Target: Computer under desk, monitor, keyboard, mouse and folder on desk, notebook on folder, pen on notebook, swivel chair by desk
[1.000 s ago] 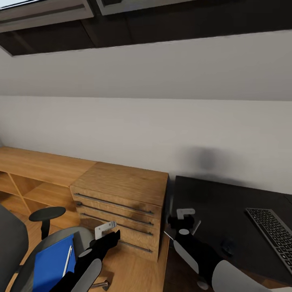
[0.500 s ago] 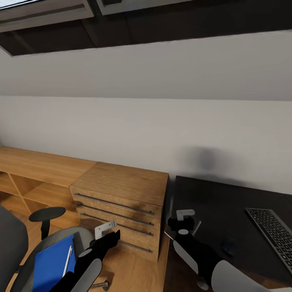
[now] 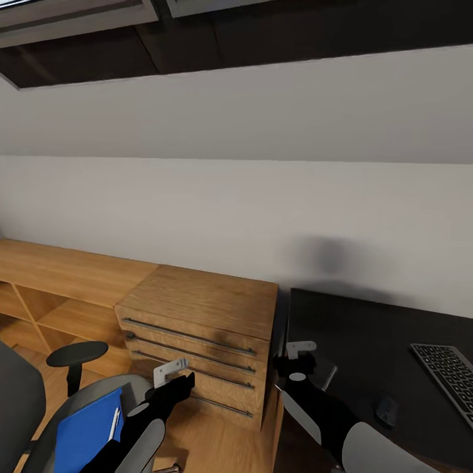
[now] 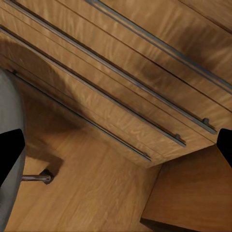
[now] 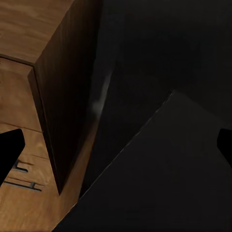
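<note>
The swivel chair [image 3: 79,394] stands at the lower left, its grey seat bearing the blue folder [image 3: 84,433]. A thin white pen [image 3: 115,424] lies on the folder's right side. At the right, the black desk [image 3: 368,328] carries the keyboard [image 3: 453,378] at the picture's edge and a dark mouse [image 3: 386,408] nearer me. My left gripper [image 3: 179,376] is open, just right of the chair and in front of the drawer chest. My right gripper [image 3: 297,355] is open over the desk's left corner [image 5: 164,174]. Computer, monitor and notebook are out of view.
A light wooden drawer chest [image 3: 203,322] with long bar handles [image 4: 121,96] stands between chair and desk, close to the desk's left side. A low wooden shelf unit [image 3: 52,289] runs along the white wall on the left. The chair's chrome base [image 4: 36,178] sits on the wood floor.
The whole picture has slid slightly right and down, so the camera has moved. Both arms keep their places in the view, both grippers open.
</note>
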